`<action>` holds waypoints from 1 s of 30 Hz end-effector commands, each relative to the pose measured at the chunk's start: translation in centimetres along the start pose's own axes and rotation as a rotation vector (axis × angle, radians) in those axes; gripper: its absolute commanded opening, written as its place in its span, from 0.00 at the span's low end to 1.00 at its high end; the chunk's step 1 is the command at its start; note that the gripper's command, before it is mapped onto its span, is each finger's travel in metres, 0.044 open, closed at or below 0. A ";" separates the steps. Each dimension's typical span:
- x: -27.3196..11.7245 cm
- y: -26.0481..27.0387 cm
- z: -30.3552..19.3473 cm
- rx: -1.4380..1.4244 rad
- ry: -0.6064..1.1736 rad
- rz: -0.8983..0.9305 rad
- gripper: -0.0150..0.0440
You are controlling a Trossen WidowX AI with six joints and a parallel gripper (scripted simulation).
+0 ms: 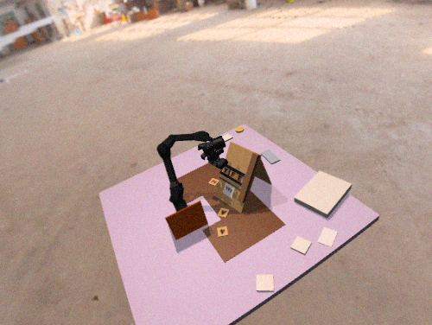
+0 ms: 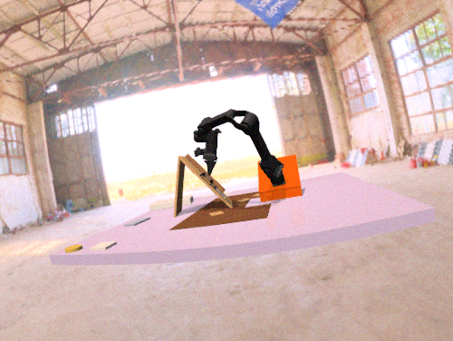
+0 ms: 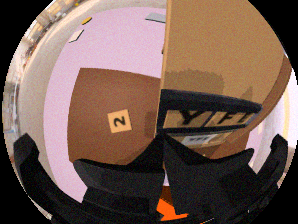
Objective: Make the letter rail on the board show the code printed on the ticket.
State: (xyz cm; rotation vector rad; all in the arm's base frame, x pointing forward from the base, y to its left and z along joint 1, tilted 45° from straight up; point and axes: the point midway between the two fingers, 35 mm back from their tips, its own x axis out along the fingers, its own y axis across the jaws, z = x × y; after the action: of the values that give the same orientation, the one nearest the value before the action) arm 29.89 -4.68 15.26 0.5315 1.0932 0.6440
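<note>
Leftmost, the 2 tile lay unused on the brown mat; beside it, the claw was closed, empty, at the rail, where Y, F, E stood, apparently needing only a final push.

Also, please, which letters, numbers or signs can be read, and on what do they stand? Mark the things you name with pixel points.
"Y", "F", "E": the tiles in the rail (image 1: 231,181) (image 2: 208,180) (image 3: 215,98).
"2", perhaps "Z": the loose tile (image 1: 213,181) (image 2: 216,213) (image 3: 119,121).
Too blurred: the ticket (image 1: 229,189) (image 3: 200,139), two other tiles (image 1: 223,213) (image 1: 222,231), the blue banner (image 2: 272,11).
</note>
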 end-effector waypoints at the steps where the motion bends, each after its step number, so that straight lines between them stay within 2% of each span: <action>1: 0.2 -0.1 0.1 0.002 0.002 -0.001 0.25; 30: 1.4 0.2 1.0 0.002 0.002 -0.001 0.25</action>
State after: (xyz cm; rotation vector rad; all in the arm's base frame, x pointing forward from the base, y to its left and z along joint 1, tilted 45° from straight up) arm 31.07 -3.84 14.90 0.5285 1.0972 0.6418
